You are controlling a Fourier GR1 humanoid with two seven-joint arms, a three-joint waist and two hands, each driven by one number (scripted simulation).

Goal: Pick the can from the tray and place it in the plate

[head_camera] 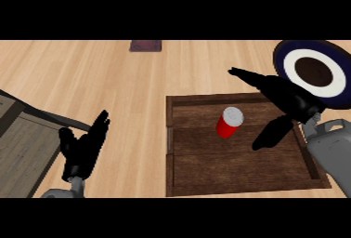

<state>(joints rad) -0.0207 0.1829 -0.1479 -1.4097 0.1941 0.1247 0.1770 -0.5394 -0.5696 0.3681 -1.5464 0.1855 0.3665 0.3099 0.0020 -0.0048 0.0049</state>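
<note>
A red can (pixel 229 122) with a grey top stands upright in the upper middle of the dark wooden tray (pixel 205 172). My right hand (pixel 288 100) hovers over the tray's right side, open, its fingers stretched up-left and its thumb hanging down right of the can, apart from it. The plate (pixel 299 59), dark blue at the rim with a white ring and a brown centre, lies at the upper right, just beyond the tray; my right hand covers part of its lower left. My left hand (pixel 81 149) rests open at the lower left, fingers up.
A small dark purple square (pixel 146 45) lies at the counter's far edge. A grey wooden surface with a dark rim (pixel 21 135) fills the left, partly under my left hand. Light wood counter (pixel 103 79) stretches between them.
</note>
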